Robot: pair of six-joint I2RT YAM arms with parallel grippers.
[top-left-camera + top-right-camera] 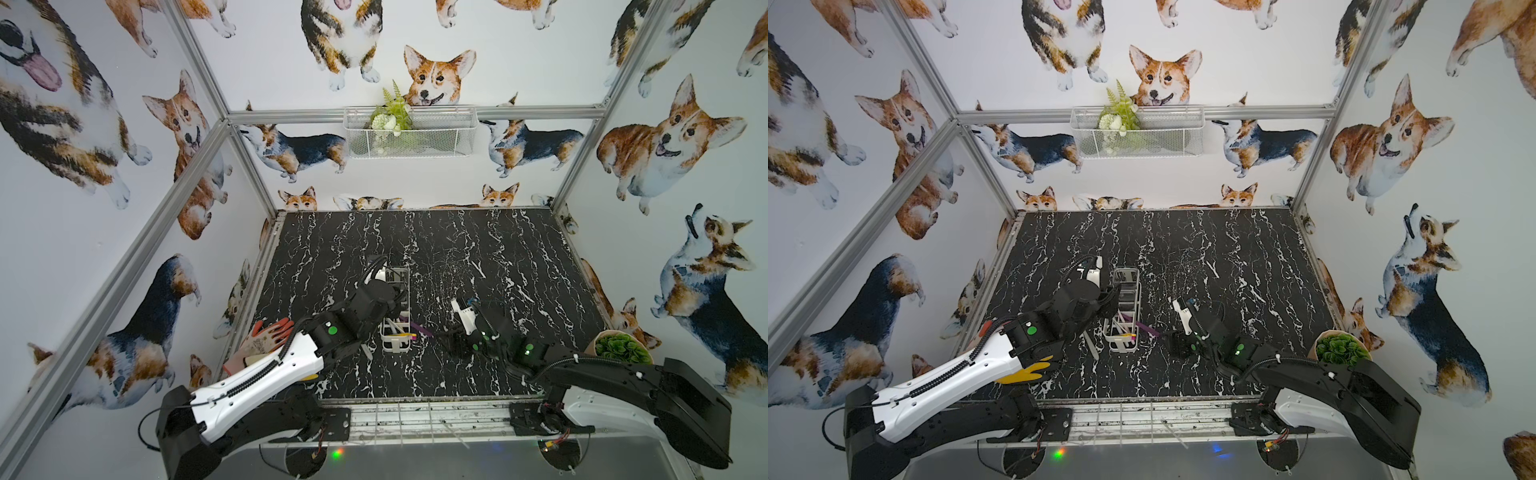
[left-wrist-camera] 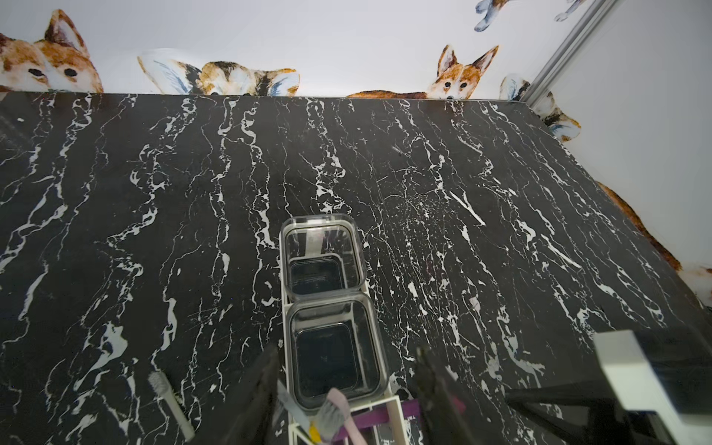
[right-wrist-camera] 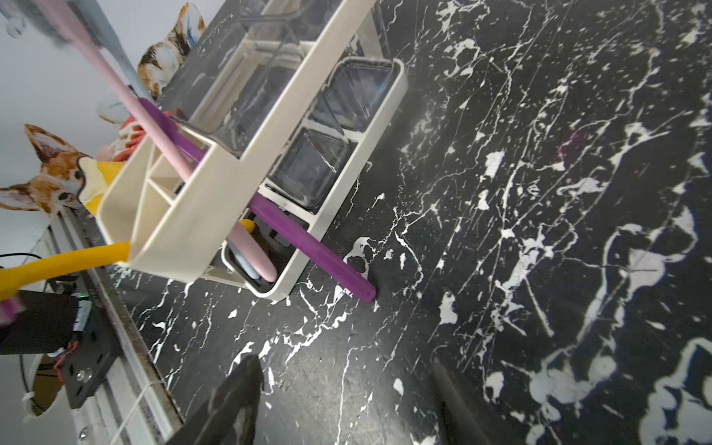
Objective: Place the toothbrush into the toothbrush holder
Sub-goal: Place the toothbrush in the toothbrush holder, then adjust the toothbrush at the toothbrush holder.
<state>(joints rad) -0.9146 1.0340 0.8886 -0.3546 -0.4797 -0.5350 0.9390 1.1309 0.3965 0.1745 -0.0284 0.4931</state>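
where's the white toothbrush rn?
In both top views the white toothbrush lies flat on the table, left of the toothbrush holder, by its near end, not inside.

Pink toothbrush [image 3: 115, 83] is in, leaning, bristles up, in the near end compartment of the white-framed, clear-walled toothbrush holder [image 3: 231, 173]. The holder stands upright mid-worktop [image 3: 501, 269], its 2 far compartments empty.

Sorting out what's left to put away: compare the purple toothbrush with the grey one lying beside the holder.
The purple toothbrush leans in the toothbrush holder, its lower end poking out through the side. The grey toothbrush lies flat on the table, outside the holder. The purple one is vivid, the grey one pale. Both are slim and straight.
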